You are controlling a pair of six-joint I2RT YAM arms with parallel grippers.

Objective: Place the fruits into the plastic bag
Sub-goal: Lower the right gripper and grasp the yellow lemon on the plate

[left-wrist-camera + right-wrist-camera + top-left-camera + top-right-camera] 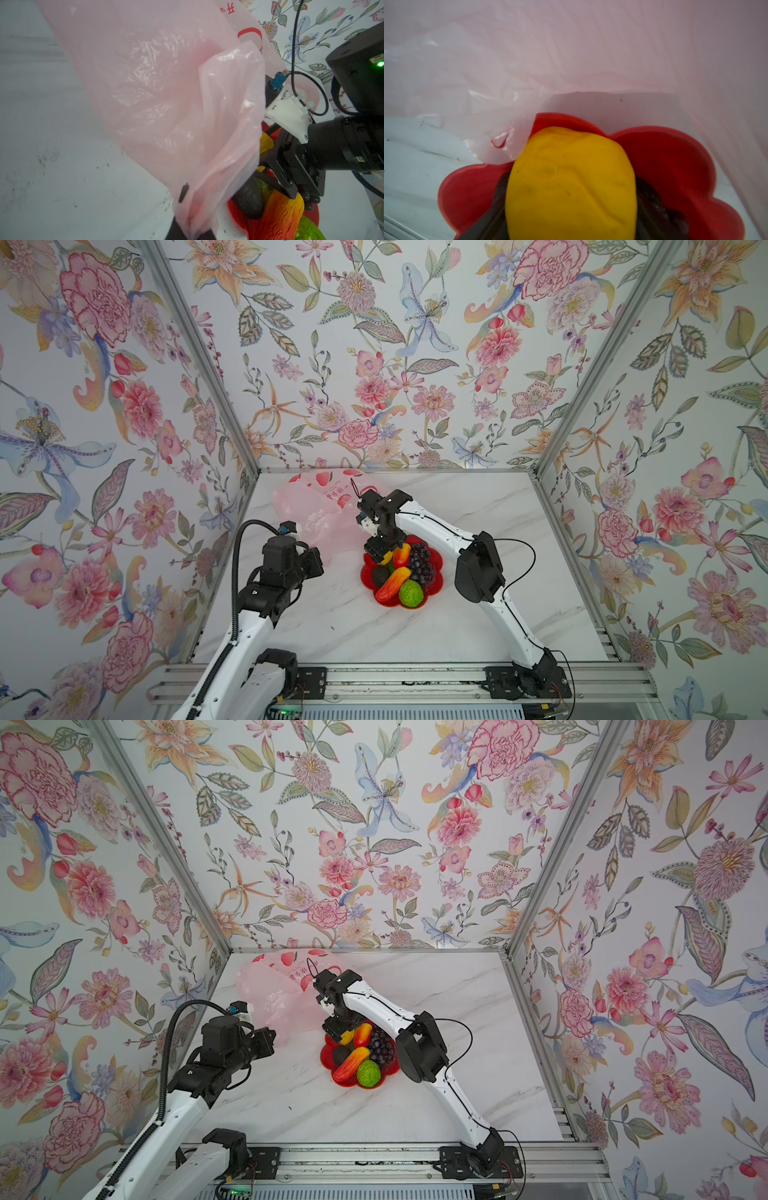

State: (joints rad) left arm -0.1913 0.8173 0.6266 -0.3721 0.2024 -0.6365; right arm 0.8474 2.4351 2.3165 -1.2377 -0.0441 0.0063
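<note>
- Left gripper (191,230): clamped shut on a bunched fold of the plastic bag (316,510), film held up and hanging as a pink curtain above the table (478,614).
- Right gripper (385,556): low over the red plate (435,587), jaws wide astride the yellow fruit (571,182). Firm contact or not, impossible to tell.
- Crowding the plate just behind and beside that gripper: two mangoes (392,583), grape bunch (420,562), avocado (379,576), green bumpy ball (411,593).
- Straight ahead of the right gripper: the bag wall, close, one lobe lapping onto the plate rim. Seen only in the right wrist view, hidden under the wrist in both top views.
- Pinch on the bag plain only in the left wrist view, covered by the arm's own body in both top views.
- Between the two grippers: a short strip of bare table. Past the right gripper's outer side and back toward the arm bases: wide bare marble up to the metal frame rails (557,539).
</note>
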